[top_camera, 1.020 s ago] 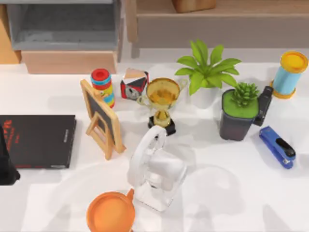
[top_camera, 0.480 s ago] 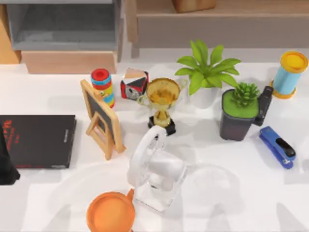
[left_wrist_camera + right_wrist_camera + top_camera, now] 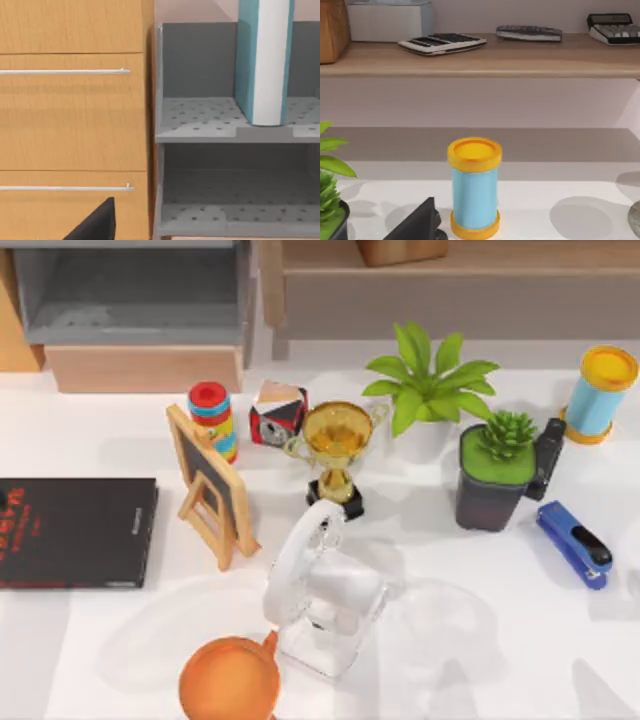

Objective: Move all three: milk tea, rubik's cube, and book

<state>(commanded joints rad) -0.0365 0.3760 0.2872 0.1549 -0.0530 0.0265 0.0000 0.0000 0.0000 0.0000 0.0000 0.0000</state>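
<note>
From above, we see the white table (image 3: 520,640) and the black book (image 3: 75,532) lying flat at its left edge, beside the wooden-framed chalkboard (image 3: 212,485). Our left wrist camera faces wooden drawers (image 3: 72,120) and a grey shelf unit (image 3: 235,135) where a teal-and-white upright object (image 3: 264,60) stands. Our right wrist camera finds the blue cylinder with yellow caps (image 3: 474,187) near the table's far right corner. We cannot tell how either gripper's jaws stand.
</note>
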